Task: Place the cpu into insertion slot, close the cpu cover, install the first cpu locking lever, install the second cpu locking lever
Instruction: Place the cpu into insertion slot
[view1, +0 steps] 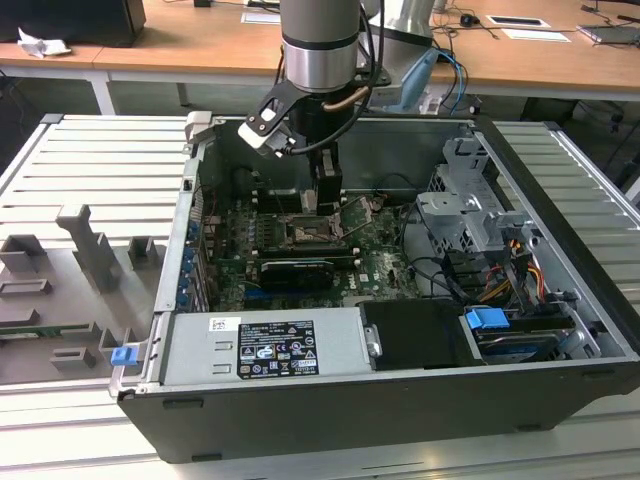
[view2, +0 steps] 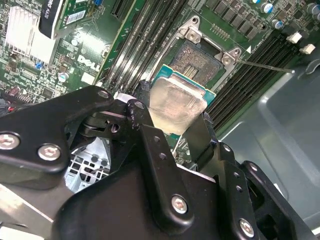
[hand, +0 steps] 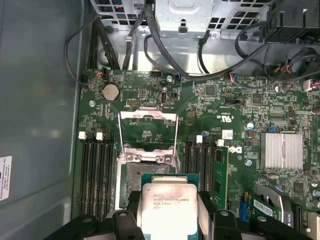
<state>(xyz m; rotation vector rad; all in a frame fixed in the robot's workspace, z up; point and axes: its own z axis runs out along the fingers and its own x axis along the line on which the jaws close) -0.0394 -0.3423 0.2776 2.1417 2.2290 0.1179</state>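
My end effector (view2: 172, 114) is clamped on the cpu (view2: 177, 100) by 2 opposite edges, holding it flat with the metal top up. The chip hangs over the near edge of the insertion slot (hand: 132, 175) and is not seated, I judge. The slot's dark centre lies just beyond the fingertips. The cpu cover (hand: 148, 131) stands folded back on the far side. Memory slots (hand: 95, 167) flank the slot, and a thin locking lever (view2: 265, 66) sticks out beside it.
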